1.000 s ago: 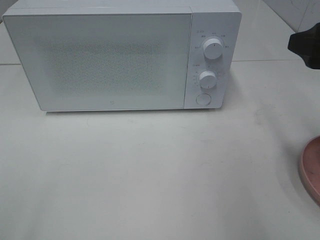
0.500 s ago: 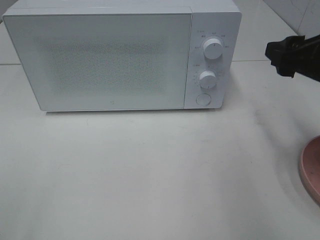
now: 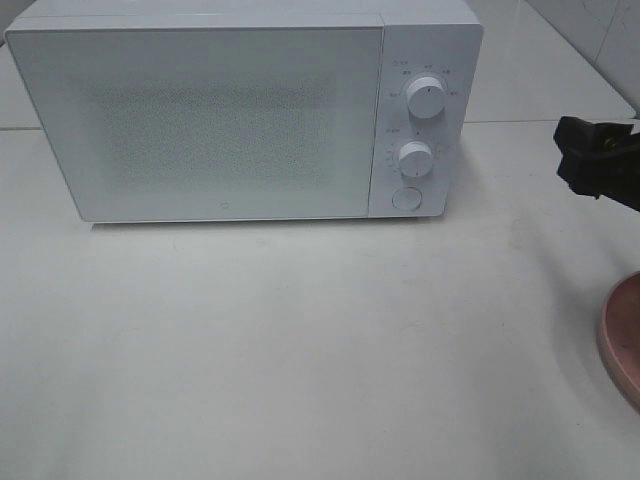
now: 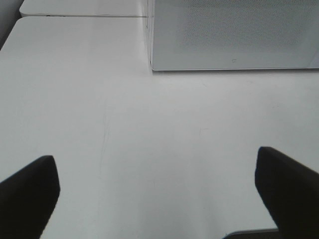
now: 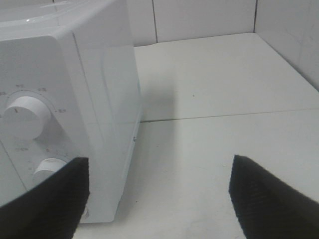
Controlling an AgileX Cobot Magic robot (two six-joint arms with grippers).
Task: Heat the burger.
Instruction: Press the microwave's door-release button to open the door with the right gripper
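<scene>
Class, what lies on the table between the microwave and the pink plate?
Nothing: the exterior high view shows bare white table between microwave and pink plate.

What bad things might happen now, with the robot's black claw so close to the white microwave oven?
The open black right gripper hangs beside the white microwave oven. Reaching for the round white button, it might bump the lower white knob and change a setting. Swinging low, it might knock the round pink plate. The frosted door is shut and hides the inside, so heating might start empty.
</scene>
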